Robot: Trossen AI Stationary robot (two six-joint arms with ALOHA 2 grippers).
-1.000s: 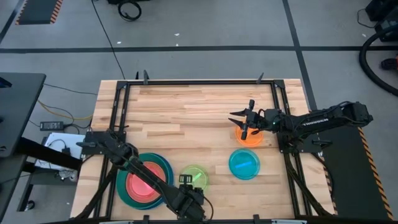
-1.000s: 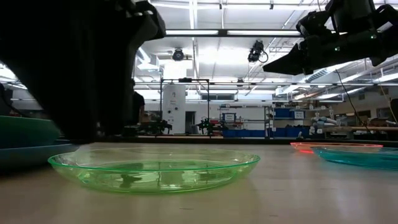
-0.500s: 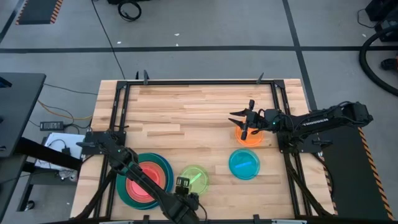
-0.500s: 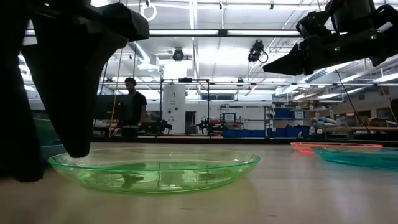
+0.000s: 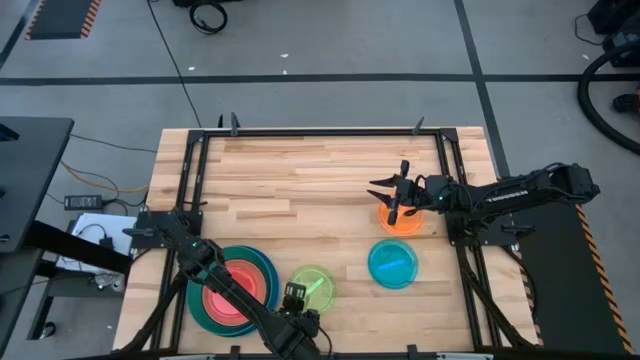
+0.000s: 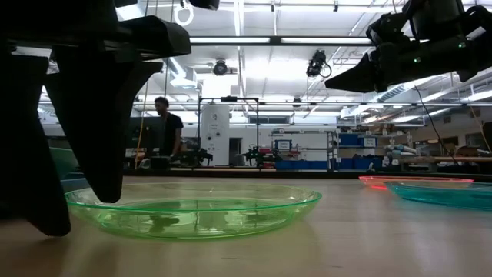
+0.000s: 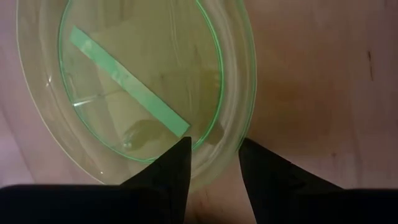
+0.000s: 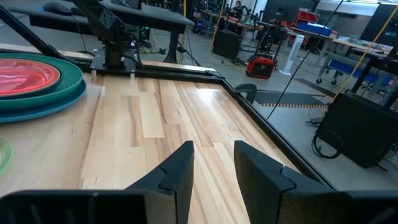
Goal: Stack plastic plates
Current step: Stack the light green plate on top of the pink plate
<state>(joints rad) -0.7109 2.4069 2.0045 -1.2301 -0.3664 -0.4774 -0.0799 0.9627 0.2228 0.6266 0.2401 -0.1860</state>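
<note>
A translucent green plate (image 5: 315,283) (image 6: 192,208) (image 7: 137,81) lies flat near the table's near edge. My left gripper (image 5: 295,297) (image 6: 77,215) (image 7: 214,149) is open and points down over its near-left rim, one finger inside the plate and one outside. To the left is a stack of plates (image 5: 232,290) (image 8: 31,78) with blue and teal rims and a salmon-red top. An orange plate (image 5: 405,224) (image 6: 384,181) and a cyan plate (image 5: 392,263) (image 6: 446,192) lie flat on the right. My right gripper (image 5: 393,190) (image 6: 330,83) (image 8: 214,155) hangs open above the orange plate. My left gripper straddles the green plate's rim (image 7: 231,121) from above, with the fingers pointing down, one over the plate's hollow and one over the table outside it. I cannot tell whether either finger touches the plate, which lies flat on the table.
A black frame (image 5: 320,131) runs round the wooden table top (image 5: 300,190), whose far and middle parts are bare wood. In the room beyond the table a person (image 6: 163,127) stands among racks and equipment.
My left gripper has swung a little toward the table's left and come down over the green plate's near-left rim, so that its open fingers now stand on either side of the rim. The plates and my right arm have kept still.
</note>
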